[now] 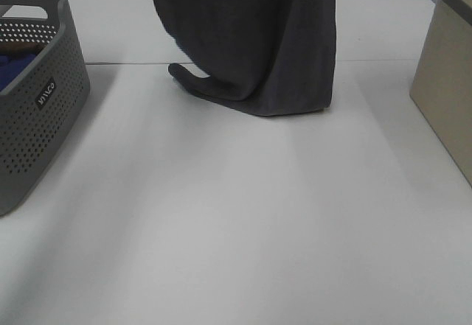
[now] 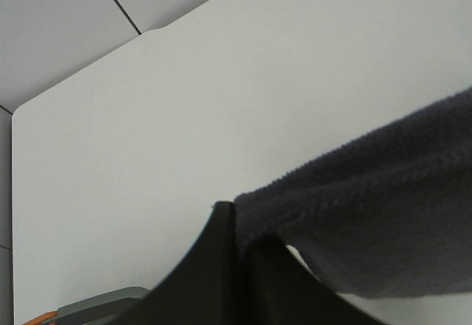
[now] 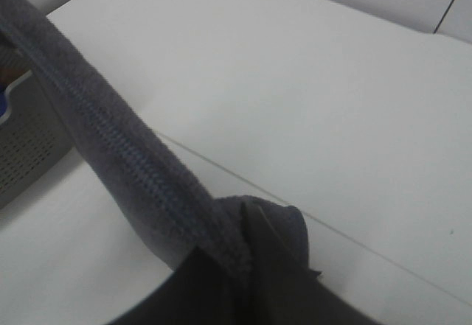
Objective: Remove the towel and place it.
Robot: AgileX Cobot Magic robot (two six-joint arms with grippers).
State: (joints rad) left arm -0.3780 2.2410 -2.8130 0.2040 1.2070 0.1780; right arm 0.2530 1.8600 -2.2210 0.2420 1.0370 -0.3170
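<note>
Dark towel (image 1: pixel 251 45) hangs over the table (image 1: pixel 221 229), bottom fold resting on it. Top hem pinched at both ends: left gripper (image 2: pixel 237 231) and right gripper (image 3: pixel 237 240) clamped on it. Bites look shallow, though that's hard to tell. If the hem slips, a corner drops.

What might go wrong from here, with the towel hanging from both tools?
The left tool and right tool each pinch only the hem of the towel, so a corner may slip free. Its lower edge curls on the table; laying it down may leave it folded under.
</note>
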